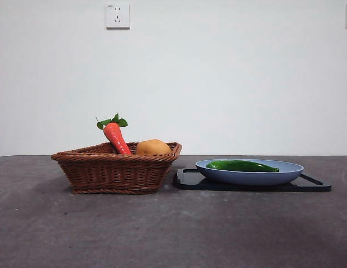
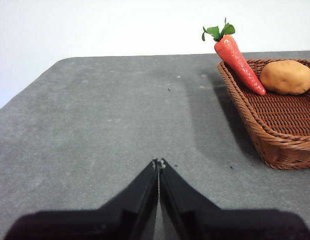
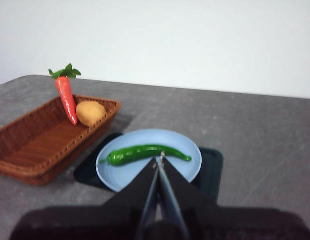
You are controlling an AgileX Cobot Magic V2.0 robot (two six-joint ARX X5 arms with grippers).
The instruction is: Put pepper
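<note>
Nearest the front camera stretches the bare grey table (image 1: 173, 229), and behind it two groups of things stand side by side: a wicker basket (image 1: 114, 170) and, just beside it, a black tray (image 1: 313, 184) bearing a blue plate (image 1: 290, 170). No arm shows in the front view at all.

Lying across the blue plate is the pepper (image 1: 242, 166), long, glossy and dark green, resting flat with its tapered end toward the side away from the basket. The basket holds a carrot (image 1: 116, 137) leaning on its far rim with the leaves up, and a round tan potato (image 1: 153, 147) touching or nearly touching it; the rest of the basket floor is open, as the wrist views show.

The right gripper (image 3: 158, 161) hangs above and short of the plate, its jaws pressed together with nothing between them, and the pepper lies just beyond their tips. The left gripper (image 2: 158, 164) is likewise closed and empty, over bare table with the basket off to one side.

Judged from this, the task looks done: the pepper has been put on the plate and the right gripper is drawing back empty. The next move calls for the right gripper only to go on back to rest, leaving the pepper on the plate. Being glossy and curved, the pepper may roll or slip on the plate.
</note>
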